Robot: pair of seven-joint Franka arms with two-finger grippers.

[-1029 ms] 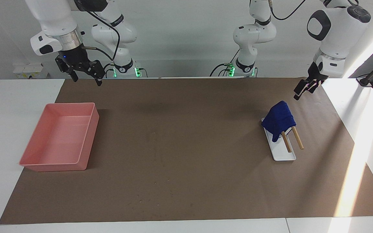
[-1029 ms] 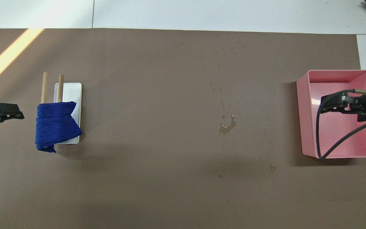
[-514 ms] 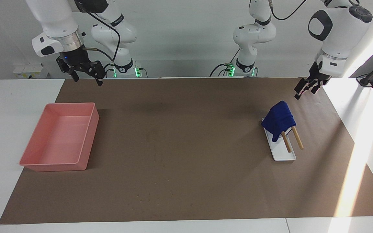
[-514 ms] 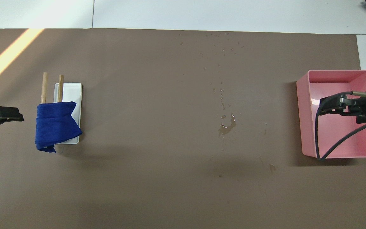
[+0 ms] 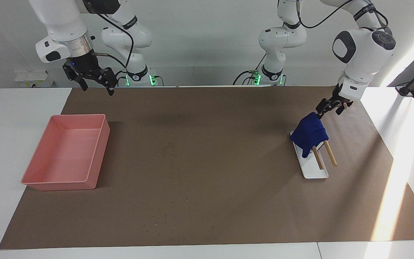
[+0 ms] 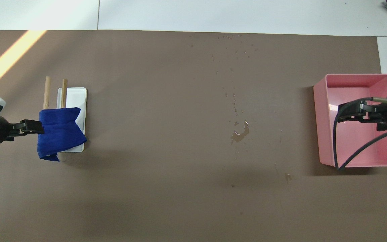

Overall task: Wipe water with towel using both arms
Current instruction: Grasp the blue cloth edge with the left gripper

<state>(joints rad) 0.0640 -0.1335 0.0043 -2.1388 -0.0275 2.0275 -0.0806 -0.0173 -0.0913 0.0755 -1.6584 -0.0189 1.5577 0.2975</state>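
The deep-blue towel (image 5: 309, 132) (image 6: 58, 132) hangs bunched over two wooden rods (image 5: 317, 157) of a white rack (image 5: 314, 172) toward the left arm's end of the table. My left gripper (image 5: 327, 109) (image 6: 33, 127) is open, low at the towel's top edge; I cannot tell whether it touches the cloth. Nothing is between its fingers. A small puddle of water (image 6: 240, 133) lies mid-table, with droplets trailing away from the robots. My right gripper (image 5: 95, 83) (image 6: 352, 112) waits open and empty in the air, over the pink tray in the overhead view.
A pink tray (image 5: 95, 158) (image 6: 321, 121) stands toward the right arm's end of the brown mat (image 5: 207, 201). A black cable loops down from the right arm over the tray. White tabletop borders the mat at both ends.
The left arm has swung in and dropped, bringing its gripper from beside the rack to the towel's top edge. The right gripper and the towel have stayed put.
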